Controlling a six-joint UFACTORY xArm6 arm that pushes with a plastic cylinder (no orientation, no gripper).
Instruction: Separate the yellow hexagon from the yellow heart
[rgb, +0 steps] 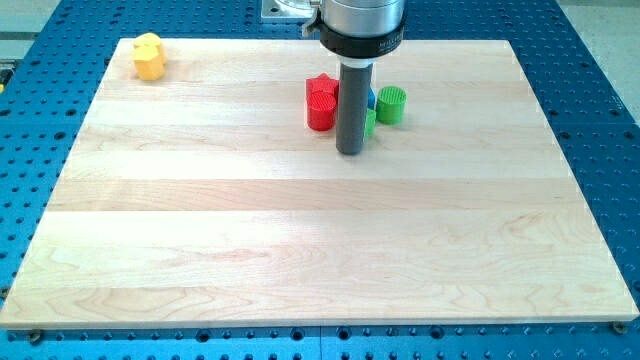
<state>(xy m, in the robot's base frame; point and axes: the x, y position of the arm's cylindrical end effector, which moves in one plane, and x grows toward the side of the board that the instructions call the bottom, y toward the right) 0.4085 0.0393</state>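
Two yellow blocks sit touching at the board's top left corner: the yellow heart (148, 44) behind and the yellow hexagon (149, 66) in front of it. My rod comes down in the upper middle of the board, and my tip (349, 151) rests on the wood far to the right of the yellow pair. The tip stands just in front of a cluster of red, blue and green blocks and touches neither yellow block.
A red block (321, 103) stands just left of the rod. A green cylinder (392, 104) stands to its right. A blue block (371, 98) and another green block (370, 122) are mostly hidden behind the rod. The wooden board (300, 250) lies on a blue perforated table.
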